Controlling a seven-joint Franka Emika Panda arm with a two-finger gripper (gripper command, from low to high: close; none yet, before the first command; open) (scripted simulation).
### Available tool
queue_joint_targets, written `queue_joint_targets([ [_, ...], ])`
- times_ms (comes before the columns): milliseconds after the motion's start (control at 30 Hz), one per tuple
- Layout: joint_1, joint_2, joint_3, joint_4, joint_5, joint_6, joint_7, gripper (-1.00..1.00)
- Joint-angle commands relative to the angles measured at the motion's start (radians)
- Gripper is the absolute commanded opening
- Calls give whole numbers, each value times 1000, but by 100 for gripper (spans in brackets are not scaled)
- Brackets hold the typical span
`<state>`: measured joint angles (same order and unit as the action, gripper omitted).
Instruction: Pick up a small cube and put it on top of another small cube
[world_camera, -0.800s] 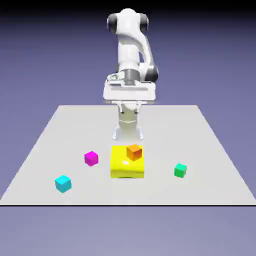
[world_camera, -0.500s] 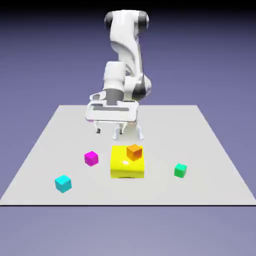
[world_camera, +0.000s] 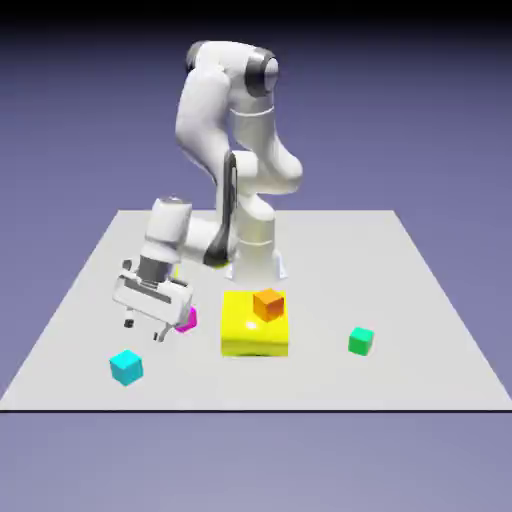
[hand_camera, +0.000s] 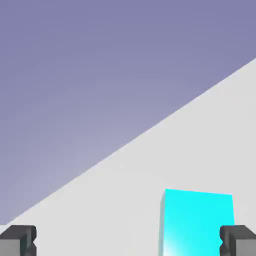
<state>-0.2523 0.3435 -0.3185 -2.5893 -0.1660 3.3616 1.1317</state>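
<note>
The small cyan cube (world_camera: 126, 367) lies on the table near the front, at the exterior view's left. My gripper (world_camera: 145, 330) hangs tilted just above and behind it, open and holding nothing. In the hand view the cyan cube (hand_camera: 197, 222) shows low and right, close to the right fingertip (hand_camera: 239, 241); the gripper (hand_camera: 128, 244) stands wide, with bare table in the middle of the gap. The small orange cube (world_camera: 267, 303) rests on top of the big yellow block (world_camera: 250, 330) at the table's middle, apart from the gripper.
A magenta cube (world_camera: 188, 320) sits just behind the hand, partly hidden by it. A darker green cube (world_camera: 361, 341) lies toward the exterior view's right. The grey table's front edge (world_camera: 250, 408) runs close below the cyan cube.
The arm has swung from above the yellow block to the exterior view's left and come down, tilting the hand toward the cyan cube. The cubes have not moved.
</note>
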Motion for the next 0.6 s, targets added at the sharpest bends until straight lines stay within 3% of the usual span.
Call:
queue_joint_targets([
  [0, -7, 23, -8, 6, -4, 8, 10, 0],
  [267, -83, 260, 62, 143, -13, 110, 41, 0],
  [300, -83, 260, 62, 143, -13, 111, 41, -100],
  [567, -7, 6, 8, 0, -1, -7, 27, -100],
])
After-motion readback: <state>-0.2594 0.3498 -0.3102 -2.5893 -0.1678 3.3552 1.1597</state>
